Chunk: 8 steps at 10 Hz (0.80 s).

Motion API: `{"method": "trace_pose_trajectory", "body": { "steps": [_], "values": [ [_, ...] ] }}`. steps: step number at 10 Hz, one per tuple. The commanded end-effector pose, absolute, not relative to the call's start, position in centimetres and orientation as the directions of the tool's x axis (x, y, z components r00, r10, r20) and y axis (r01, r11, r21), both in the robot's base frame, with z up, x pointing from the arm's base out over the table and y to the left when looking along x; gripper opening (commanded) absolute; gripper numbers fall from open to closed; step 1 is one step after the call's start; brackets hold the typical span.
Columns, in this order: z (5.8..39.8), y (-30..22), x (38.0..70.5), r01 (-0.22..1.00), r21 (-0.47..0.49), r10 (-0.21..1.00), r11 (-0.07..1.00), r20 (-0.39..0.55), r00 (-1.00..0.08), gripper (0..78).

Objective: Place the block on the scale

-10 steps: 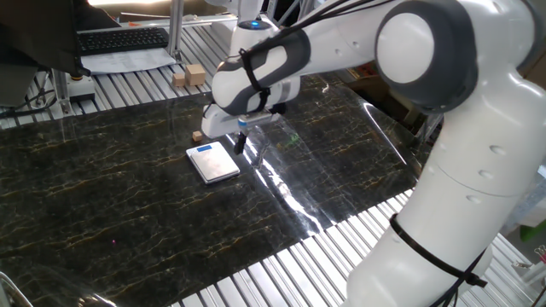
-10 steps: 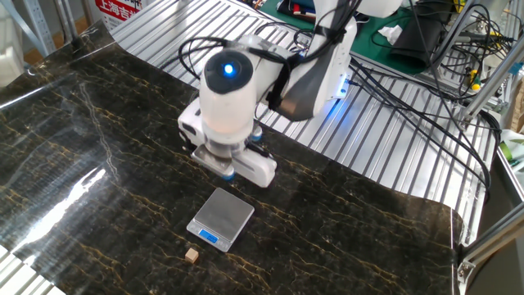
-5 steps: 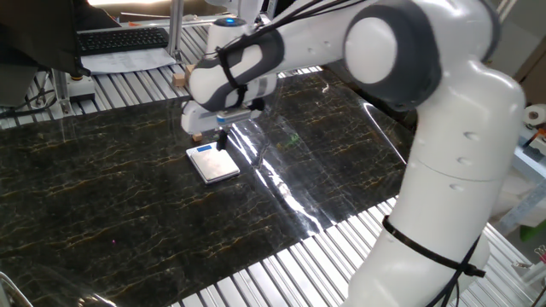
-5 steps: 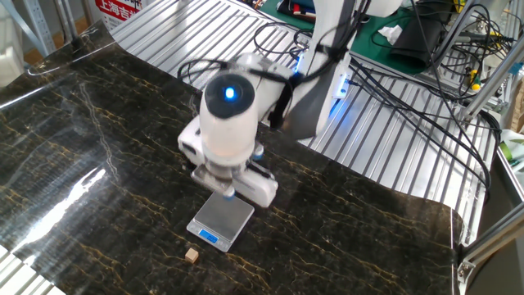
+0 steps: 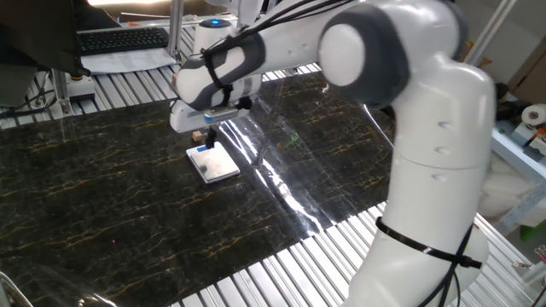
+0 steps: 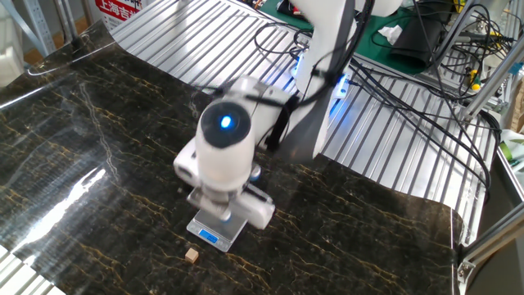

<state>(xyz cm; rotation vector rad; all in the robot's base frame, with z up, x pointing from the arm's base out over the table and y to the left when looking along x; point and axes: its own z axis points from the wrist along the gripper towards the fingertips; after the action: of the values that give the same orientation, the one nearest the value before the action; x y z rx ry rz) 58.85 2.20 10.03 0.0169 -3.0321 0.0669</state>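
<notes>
The block is a tiny tan cube lying on the dark marble-patterned mat, just beyond the blue-strip edge of the scale. The scale is a small flat silver square. My gripper hangs low over the scale's far end, near its blue-strip edge. In the other fixed view the white hand covers most of the scale and hides the fingers. Only a dark finger shape shows below the hand, so the gap between the fingers cannot be read. Nothing is seen held.
The dark mat lies on a ribbed metal table. A keyboard sits at the back. Cables trail across the ribbed metal beyond the arm's base. The arm's large white links rise at the right.
The gripper has moved left and nearer to the block, from beside the scale to over its blue-strip end. Block and scale have not moved.
</notes>
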Motion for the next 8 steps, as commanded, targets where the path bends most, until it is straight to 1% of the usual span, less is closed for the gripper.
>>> {"method": "trace_pose_trajectory", "body": {
  "steps": [1, 2, 4, 8],
  "values": [
    [7.9, 1.9, 61.2, -0.025, -0.031, -0.022, 0.999, 0.089, -0.996, 0.0],
    [7.9, 1.9, 61.4, -0.006, -0.025, -0.004, 1.000, 0.063, -0.998, 0.0],
    [8.7, 0.9, 61.6, -0.008, -0.018, -0.007, 1.000, 0.066, -0.998, 0.0],
    [8.6, 0.8, 61.7, 0.024, 0.004, 0.024, 1.000, 0.022, -0.999, 0.0]
  ]
}}
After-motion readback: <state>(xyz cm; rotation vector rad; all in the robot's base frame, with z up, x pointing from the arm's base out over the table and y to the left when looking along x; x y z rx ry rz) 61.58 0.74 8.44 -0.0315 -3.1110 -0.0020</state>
